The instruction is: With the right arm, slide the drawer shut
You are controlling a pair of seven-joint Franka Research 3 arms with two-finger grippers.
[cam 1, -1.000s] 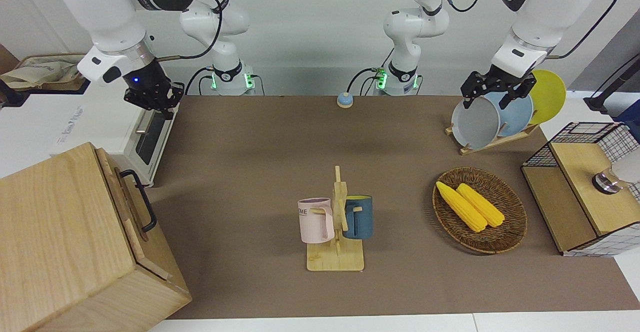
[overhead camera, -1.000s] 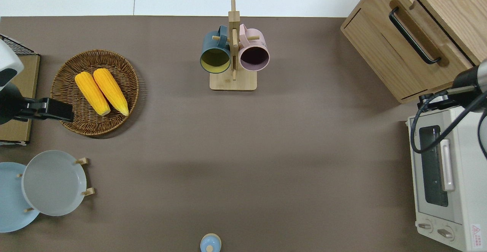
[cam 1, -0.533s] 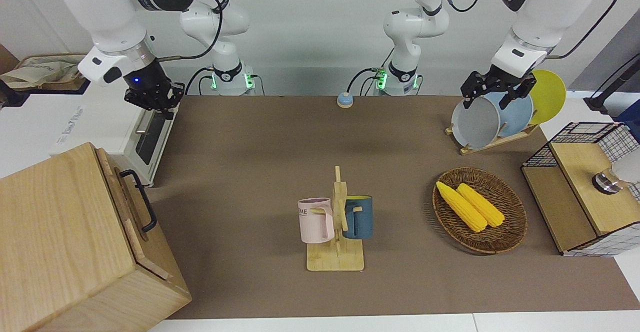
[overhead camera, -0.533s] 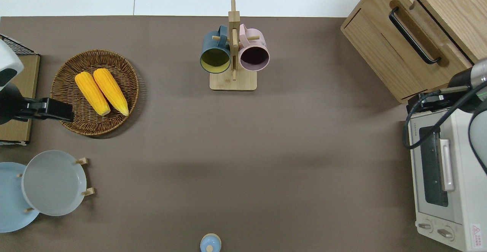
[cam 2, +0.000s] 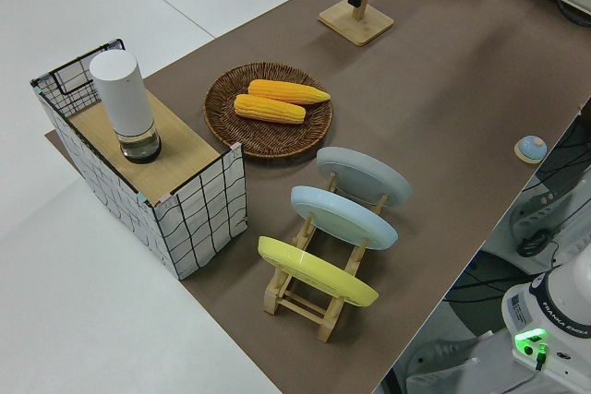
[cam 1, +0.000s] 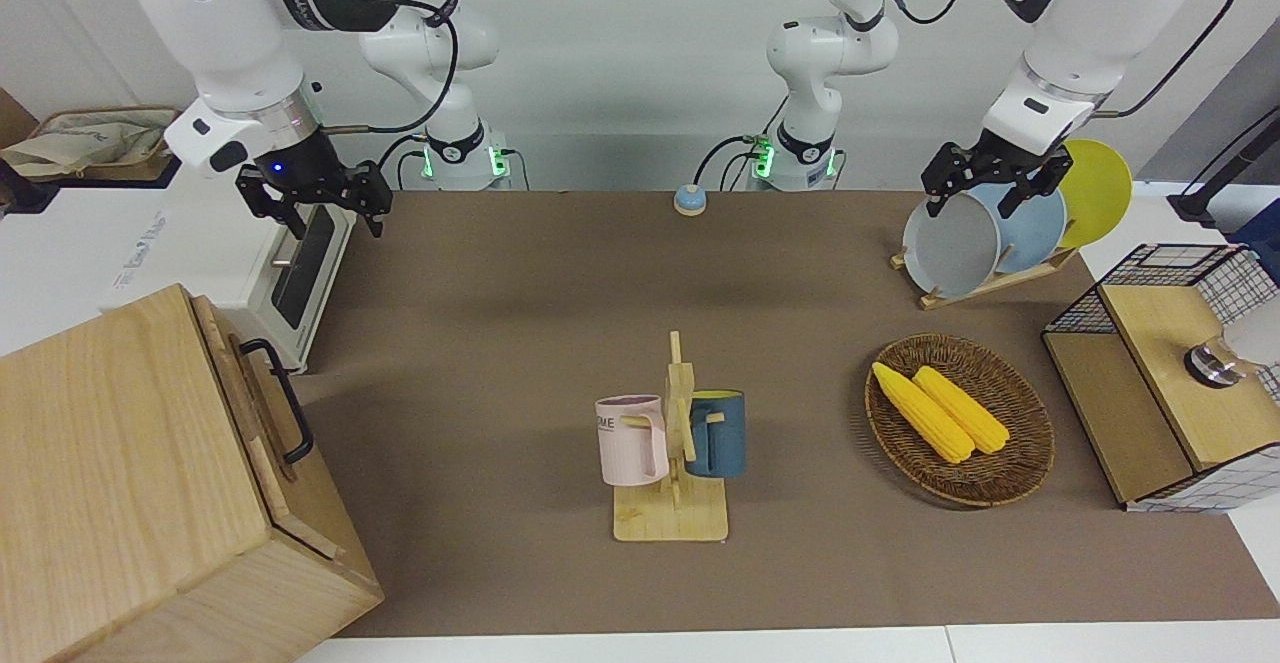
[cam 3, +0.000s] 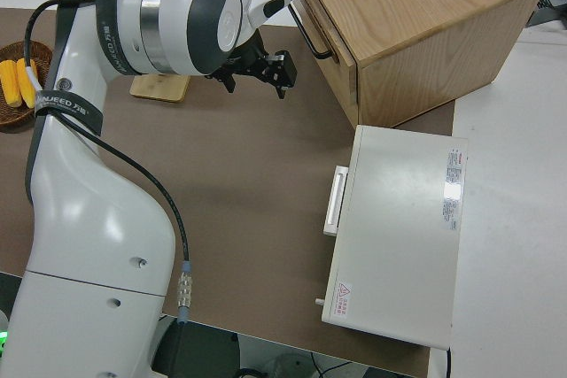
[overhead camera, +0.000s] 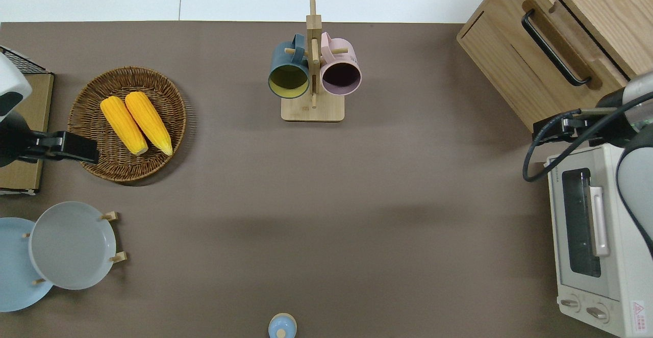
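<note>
The drawer (cam 1: 243,395) is the top one of the pale-wood cabinet (cam 1: 120,483) at the right arm's end of the table. Its front (overhead camera: 561,40) carries a black loop handle (overhead camera: 553,47) and stands out a little from the cabinet face. My right gripper (cam 1: 330,211) is open and empty, with the blue wrist light lit. In the overhead view it (overhead camera: 556,125) hangs over the table at the cabinet's corner nearest the robots, next to the white oven. It also shows in the right side view (cam 3: 259,73), apart from the handle. The left arm is parked, its gripper (cam 1: 985,188) open.
The white oven (overhead camera: 597,236) stands nearer to the robots than the cabinet. A mug rack (overhead camera: 312,73) with two mugs stands mid-table, a basket of corn (overhead camera: 127,124), a plate rack (cam 1: 1000,233) and a wire-mesh box (cam 1: 1170,373) toward the left arm's end.
My right gripper has opened and has turned at the wrist. The drawer and left arm have not moved.
</note>
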